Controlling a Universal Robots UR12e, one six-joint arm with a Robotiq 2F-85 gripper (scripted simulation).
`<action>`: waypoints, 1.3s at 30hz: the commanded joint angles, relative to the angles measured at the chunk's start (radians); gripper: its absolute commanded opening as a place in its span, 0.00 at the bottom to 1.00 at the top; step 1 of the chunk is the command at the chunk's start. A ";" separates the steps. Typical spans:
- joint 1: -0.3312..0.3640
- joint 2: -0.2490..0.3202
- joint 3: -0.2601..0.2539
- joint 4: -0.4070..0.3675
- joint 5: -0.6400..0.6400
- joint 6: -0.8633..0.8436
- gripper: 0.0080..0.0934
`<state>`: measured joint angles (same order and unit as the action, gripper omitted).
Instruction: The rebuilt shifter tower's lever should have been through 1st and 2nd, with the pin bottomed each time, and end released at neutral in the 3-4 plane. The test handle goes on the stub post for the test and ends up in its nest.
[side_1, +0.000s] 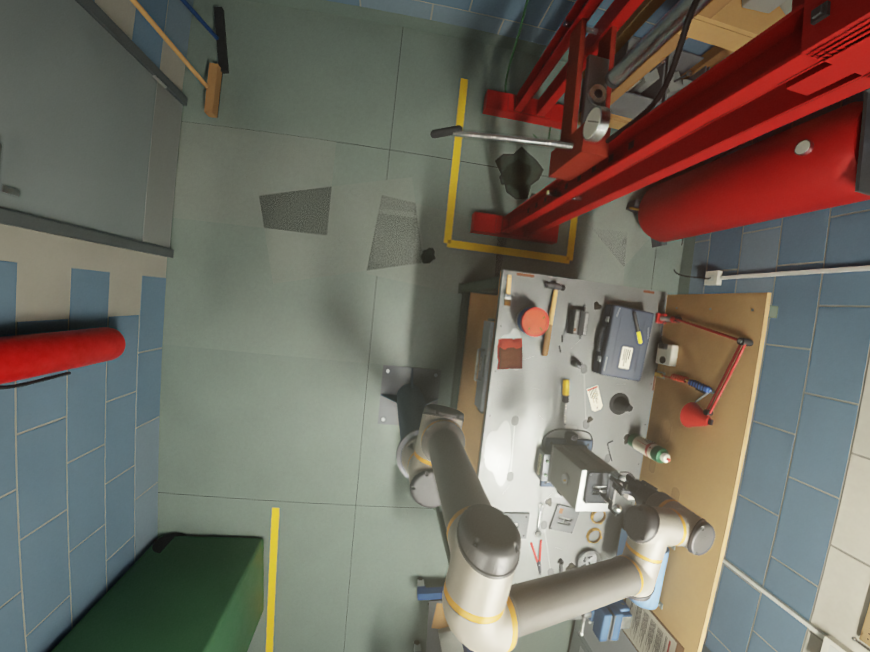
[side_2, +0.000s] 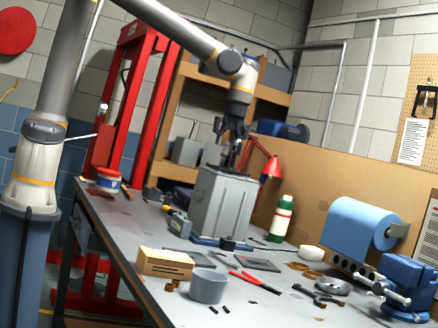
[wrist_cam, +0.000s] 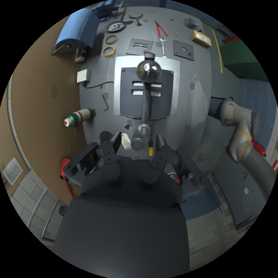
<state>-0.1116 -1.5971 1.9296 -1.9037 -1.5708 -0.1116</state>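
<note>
The grey shifter tower (side_2: 222, 202) stands mid-bench on a blue base plate. Its dark gate plate (wrist_cam: 146, 92) faces up. The lever (wrist_cam: 145, 103) rises from the gate, with a chrome ball (wrist_cam: 148, 70) at one end and a round handle end (wrist_cam: 138, 142) at the other. That handle end sits between the fingers of my gripper (wrist_cam: 138, 142), which is open directly above the tower and holds nothing. From the second side camera the gripper (side_2: 233, 145) hangs just over the tower's top (side_2: 227, 171). I cannot tell which slot the lever stands in.
The bench's brown back board (side_2: 325, 175) runs close behind the tower. A green and white bottle (side_2: 281, 218) stands beside the tower. A red lamp (side_2: 270, 167), blue paper roll (side_2: 357, 225), blue vise (side_2: 407, 285), grey cup (side_2: 208, 285) and cardboard box (side_2: 165, 262) share the bench.
</note>
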 joint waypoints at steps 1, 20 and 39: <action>0.000 0.000 -0.001 0.000 0.000 0.000 0.73; 0.000 -0.001 -0.001 0.000 0.000 0.000 0.91; 0.000 -0.013 -0.031 0.041 0.000 0.000 0.91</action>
<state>-0.1116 -1.6082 1.9016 -1.8620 -1.5708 -0.1116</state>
